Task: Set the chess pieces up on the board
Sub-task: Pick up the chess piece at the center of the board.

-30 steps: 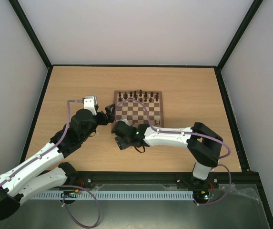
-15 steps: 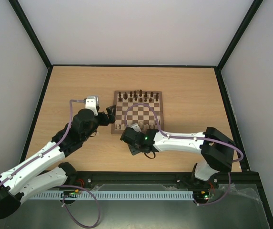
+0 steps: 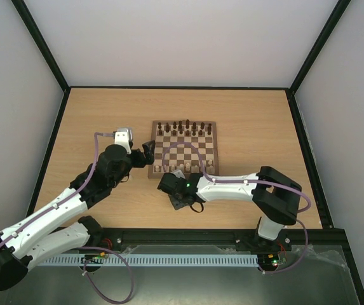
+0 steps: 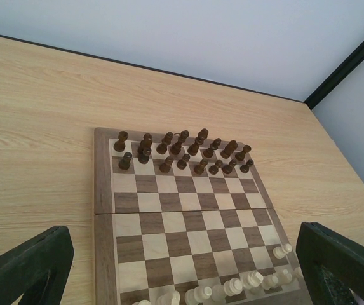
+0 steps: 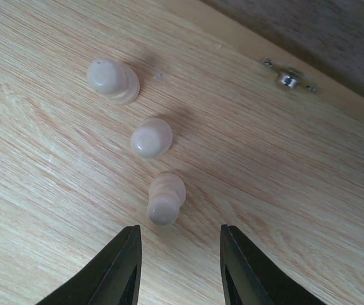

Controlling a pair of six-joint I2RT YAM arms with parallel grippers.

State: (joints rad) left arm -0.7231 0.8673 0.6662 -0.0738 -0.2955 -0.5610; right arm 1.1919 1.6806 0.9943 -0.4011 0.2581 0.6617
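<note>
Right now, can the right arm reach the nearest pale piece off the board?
Probably yes. The right claw is open, the nearest pale piece sits just ahead of its gap on the table, nothing between them.

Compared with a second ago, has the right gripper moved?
Yes. In the top view the right gripper has shifted right and down-frame, away from the near-left corner of the board.

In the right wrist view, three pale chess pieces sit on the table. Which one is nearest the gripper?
The lowest pale piece, directly ahead of the right gripper; the middle piece and far piece sit beyond it, up-left.
</note>
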